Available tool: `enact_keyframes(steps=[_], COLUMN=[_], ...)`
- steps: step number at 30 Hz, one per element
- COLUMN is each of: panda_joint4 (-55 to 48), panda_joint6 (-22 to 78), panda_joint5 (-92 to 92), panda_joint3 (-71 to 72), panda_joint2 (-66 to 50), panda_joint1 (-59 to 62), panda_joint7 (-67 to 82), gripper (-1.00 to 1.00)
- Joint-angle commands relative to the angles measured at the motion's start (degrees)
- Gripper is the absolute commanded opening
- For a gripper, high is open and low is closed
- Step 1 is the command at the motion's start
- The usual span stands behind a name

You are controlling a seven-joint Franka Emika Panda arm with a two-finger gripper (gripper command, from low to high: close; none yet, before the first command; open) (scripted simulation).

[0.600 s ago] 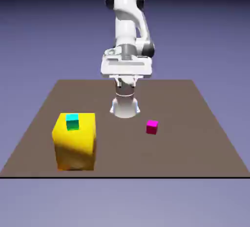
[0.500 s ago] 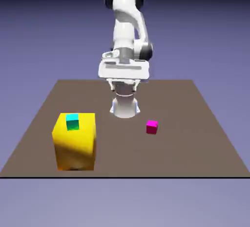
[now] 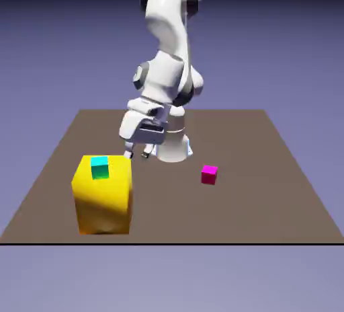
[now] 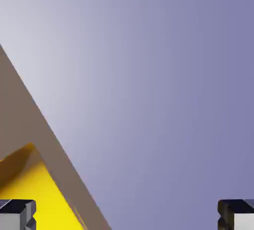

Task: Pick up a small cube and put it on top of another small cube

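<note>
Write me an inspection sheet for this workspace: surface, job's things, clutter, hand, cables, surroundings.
Surface: brown table, plain; no spills or marks seen.
Job's things: magenta cube on the table, toward the exterior view's right; the other cube for the stack, teal, is on top of the yellow block.
Clutter: yellow block toward the exterior view's left.
Hand: open, nothing between the fingertips, tilted near the yellow block.
Cables: nothing seen.
Surroundings: plain blue-violet backdrop.
</note>
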State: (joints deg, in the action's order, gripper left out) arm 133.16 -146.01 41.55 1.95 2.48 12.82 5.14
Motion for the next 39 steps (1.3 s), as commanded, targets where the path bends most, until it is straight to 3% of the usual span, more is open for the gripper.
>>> enact_keyframes(steps=[1, 9, 14, 20, 36, 39], panda_joint4=[-1.37, -9.27, -6.28, 2.85, 20.62, 21.23], panda_joint6=[1.25, 7.62, 6.52, 3.60, -4.47, -5.47], panda_joint5=[2.34, 19.45, 22.19, 10.55, -28.77, -30.38], panda_joint3=[0.30, 2.40, -3.26, -15.71, -40.76, -42.82], panda_joint2=[-1.49, -11.90, -18.39, -21.32, -10.14, -8.79], panda_joint1=[0.80, 12.60, 22.77, 22.75, -6.84, -9.22], panda_joint7=[2.50, 20.35, 24.93, 16.79, -8.73, -7.57], gripper=[0.00, 0.00, 0.00, 0.00, 0.00, 0.00])
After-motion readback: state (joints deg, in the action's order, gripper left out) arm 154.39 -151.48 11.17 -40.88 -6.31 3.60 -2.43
